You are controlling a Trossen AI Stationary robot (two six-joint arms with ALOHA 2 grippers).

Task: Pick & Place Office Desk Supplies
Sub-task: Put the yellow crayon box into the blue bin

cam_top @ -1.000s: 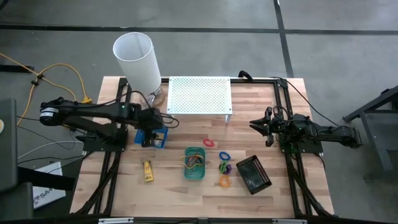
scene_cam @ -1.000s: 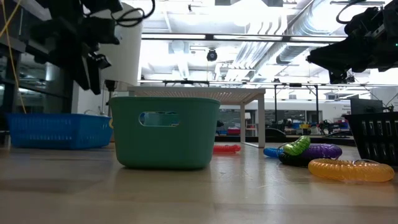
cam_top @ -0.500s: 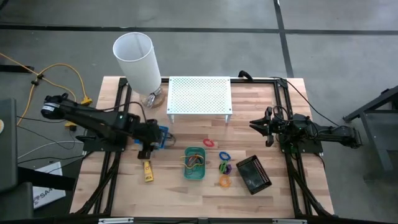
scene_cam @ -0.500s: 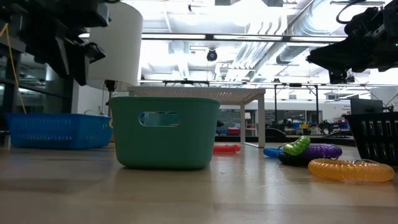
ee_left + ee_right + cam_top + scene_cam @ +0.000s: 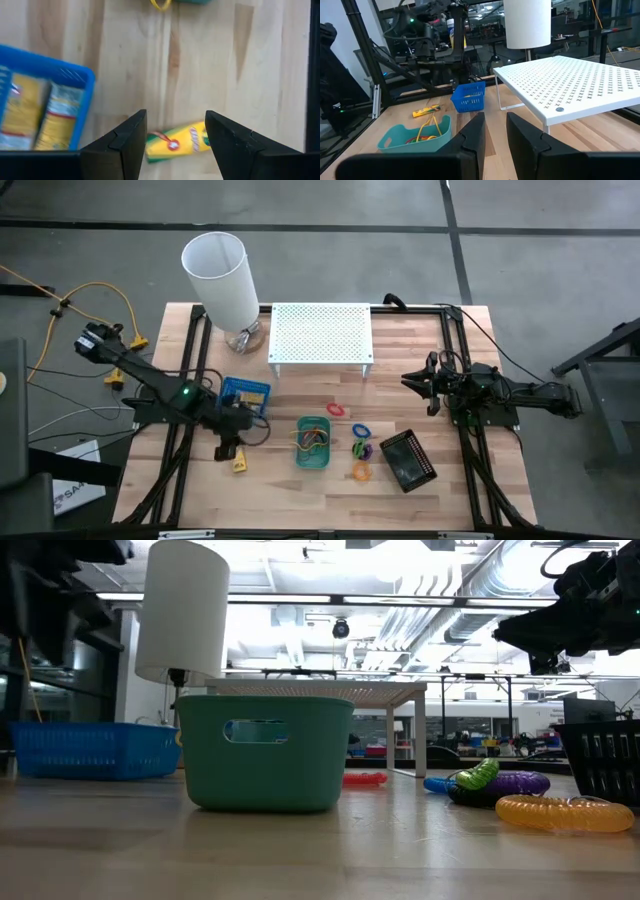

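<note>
While left gripper jaws gape over yellow block | right's jaws unclear

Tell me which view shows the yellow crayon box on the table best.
The left wrist view: the yellow crayon box lies close, between the open left tool. High view shows it partly covered, the right wrist view distant, the low view not at all.

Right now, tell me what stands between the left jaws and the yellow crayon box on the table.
Nothing visible. The left gripper hangs open right above the yellow crayon box, bare wood around it; the blue tray sits off to one side.
</note>
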